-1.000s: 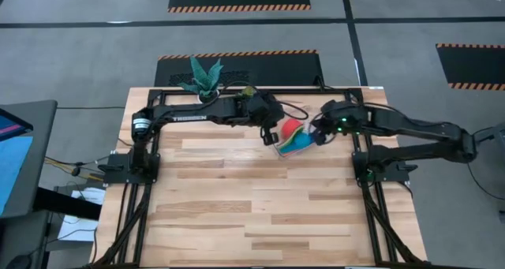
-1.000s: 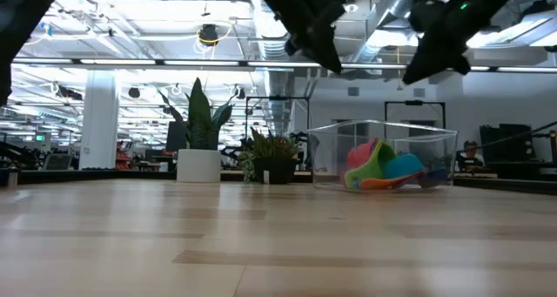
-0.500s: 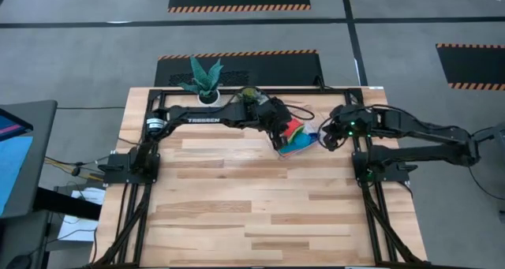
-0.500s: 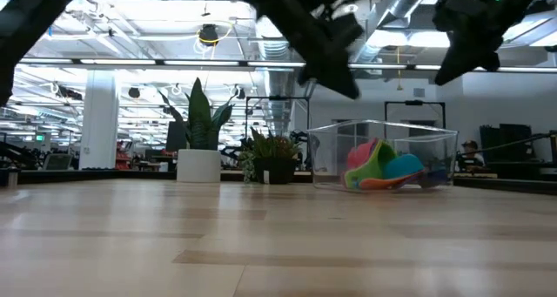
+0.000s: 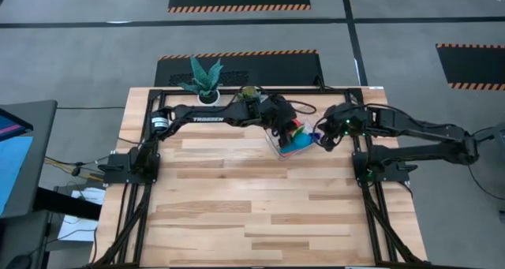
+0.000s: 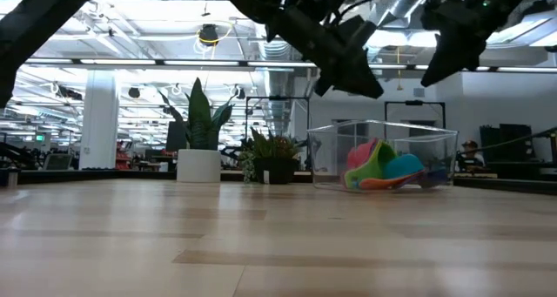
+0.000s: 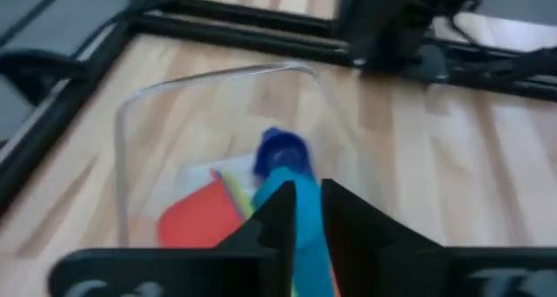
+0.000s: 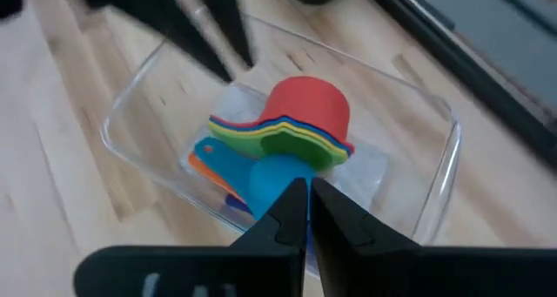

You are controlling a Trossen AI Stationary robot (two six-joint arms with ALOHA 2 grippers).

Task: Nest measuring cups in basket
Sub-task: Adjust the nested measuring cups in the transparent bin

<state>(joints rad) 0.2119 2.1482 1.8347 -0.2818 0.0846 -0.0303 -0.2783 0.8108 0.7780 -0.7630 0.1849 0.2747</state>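
Observation:
The clear basket [image 5: 278,150] stands on the table at the far right, between my two grippers. Inside it lie the measuring cups [image 8: 296,131], in two groups: red stacked with blue, yellow and green rims, and orange under the light blue at the front. A dark blue cup [image 7: 280,149] lies beside them. My left gripper [image 6: 370,88] hangs above the basket's left part, slanting down, its fingers a little apart; the blue seen between them [image 7: 306,192] is a cup below. My right gripper [image 8: 309,188] hovers shut over the basket's right side [image 5: 318,140].
A white pot with a spiky plant [image 5: 207,84] and a small dark pot [image 5: 249,91] stand at the far edge, left of the basket. The black frame rails run along the table's sides. Bare wooden tabletop [image 5: 252,214] stretches toward the near edge.
My left gripper has gone down and toward the table's right edge, coming in over the basket from its left side. The basket and the cups have stayed where they were.

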